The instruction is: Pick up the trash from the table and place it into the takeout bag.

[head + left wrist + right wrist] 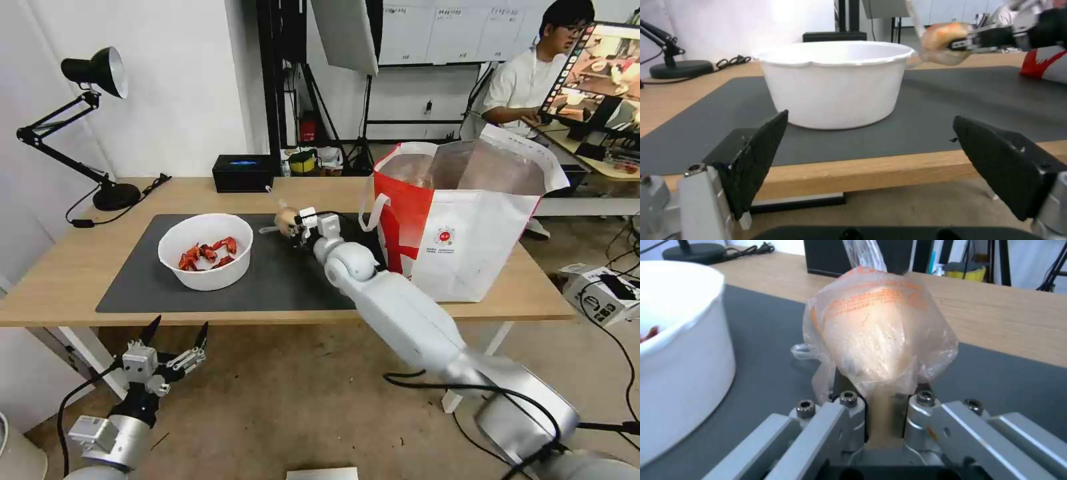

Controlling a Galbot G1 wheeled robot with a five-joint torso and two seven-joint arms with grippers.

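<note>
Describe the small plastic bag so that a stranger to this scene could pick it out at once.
Start at the dark grey mat on the light-wood table. Between the white round bowl of red shells and the takeout bag, the right gripper is shut on the small clear bag. It alone is filmy, orange-printed, and wrapped around a beige lump.

We see a white bowl holding red shells, a dark grey mat on light wood, and a white-and-red takeout bag lined silver.
</note>
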